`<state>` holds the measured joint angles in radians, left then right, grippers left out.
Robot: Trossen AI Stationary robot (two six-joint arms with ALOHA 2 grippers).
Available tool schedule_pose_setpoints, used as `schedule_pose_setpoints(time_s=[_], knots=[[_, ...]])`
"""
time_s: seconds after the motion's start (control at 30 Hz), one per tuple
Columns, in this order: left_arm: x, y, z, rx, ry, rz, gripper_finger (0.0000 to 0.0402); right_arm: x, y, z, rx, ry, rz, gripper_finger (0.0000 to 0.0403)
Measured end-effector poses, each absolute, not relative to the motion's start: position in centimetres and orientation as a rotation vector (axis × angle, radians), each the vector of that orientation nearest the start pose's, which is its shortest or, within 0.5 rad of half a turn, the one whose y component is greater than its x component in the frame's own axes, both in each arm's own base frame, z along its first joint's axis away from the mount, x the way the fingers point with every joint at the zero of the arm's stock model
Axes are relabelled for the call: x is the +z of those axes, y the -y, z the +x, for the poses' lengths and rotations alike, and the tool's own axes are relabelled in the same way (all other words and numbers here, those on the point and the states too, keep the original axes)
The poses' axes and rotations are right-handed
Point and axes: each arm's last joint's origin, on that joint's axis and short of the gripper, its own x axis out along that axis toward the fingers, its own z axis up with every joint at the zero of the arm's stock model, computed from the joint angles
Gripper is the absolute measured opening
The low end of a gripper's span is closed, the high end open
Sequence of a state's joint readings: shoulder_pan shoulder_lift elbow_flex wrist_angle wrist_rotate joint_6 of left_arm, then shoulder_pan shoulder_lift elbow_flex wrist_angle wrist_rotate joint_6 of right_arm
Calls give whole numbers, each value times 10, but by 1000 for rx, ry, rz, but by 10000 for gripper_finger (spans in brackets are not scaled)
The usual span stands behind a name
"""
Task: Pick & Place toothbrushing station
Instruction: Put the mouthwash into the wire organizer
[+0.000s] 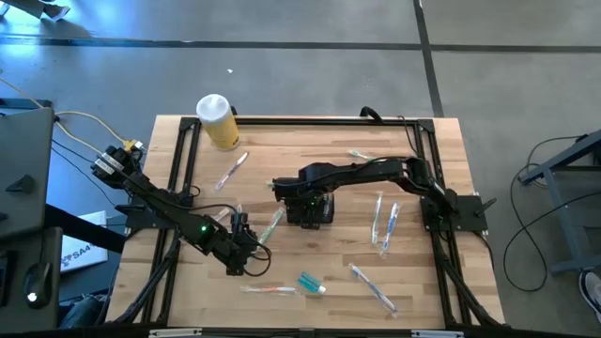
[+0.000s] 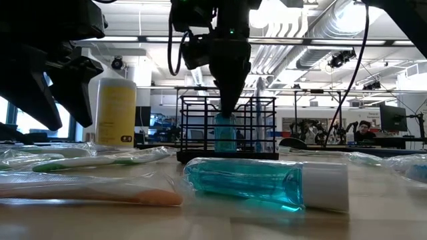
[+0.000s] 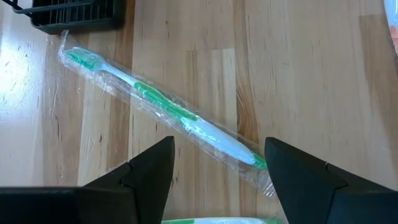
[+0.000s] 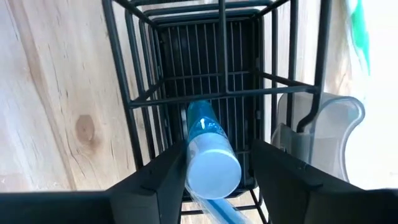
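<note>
The right gripper (image 4: pixel 212 163) is seen directly above the toothbrushing station (image 4: pixel 205 74), its fingers parted on either side of a blue tube with a white cap (image 4: pixel 210 158) that stands in a compartment of the caddy, just beneath the claw; whether the pads touch the tube cannot be told. The left gripper (image 3: pixel 217 165) is held open over a wrapped green toothbrush (image 3: pixel 163 106), with the caddy further ahead of it.

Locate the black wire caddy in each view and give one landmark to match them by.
High view: black caddy mid-table, under the right tool.
Low view: centre background, blue tube standing inside.
Left wrist view: just a corner.
Right wrist view: fills the frame.
Landmark: that blue tube.
</note>
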<state>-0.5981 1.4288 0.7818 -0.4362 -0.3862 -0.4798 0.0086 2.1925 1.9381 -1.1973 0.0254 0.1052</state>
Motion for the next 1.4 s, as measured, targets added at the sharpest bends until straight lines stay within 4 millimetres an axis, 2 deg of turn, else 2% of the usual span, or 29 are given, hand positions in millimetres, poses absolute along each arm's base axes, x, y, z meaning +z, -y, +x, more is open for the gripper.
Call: schedule_pose_setpoints(time_s=[0.23, 0.47, 0.8, 0.97, 1.2, 1.3, 1.4], knots=[[181, 137, 220, 41, -963, 71, 241, 220, -3, 437, -93, -1447, 60, 201], [182, 137, 220, 41, -963, 70, 241, 233, -3, 434, -92, -1420, 64, 205], [182, 137, 220, 37, -965, 69, 241, 268, -9, 432, -96, -1351, 83, 203], [181, 137, 220, 38, -969, 67, 241, 293, -17, 416, -122, -1377, 119, 203], [182, 137, 220, 36, -967, 60, 241, 327, -39, 389, -115, -1366, 280, 203], [182, 138, 221, 35, -965, 40, 241, 333, -59, 383, -45, -1380, 352, 203], [180, 139, 221, 18, -976, 25, 241, 332, -85, 378, 48, -1417, 353, 203]])
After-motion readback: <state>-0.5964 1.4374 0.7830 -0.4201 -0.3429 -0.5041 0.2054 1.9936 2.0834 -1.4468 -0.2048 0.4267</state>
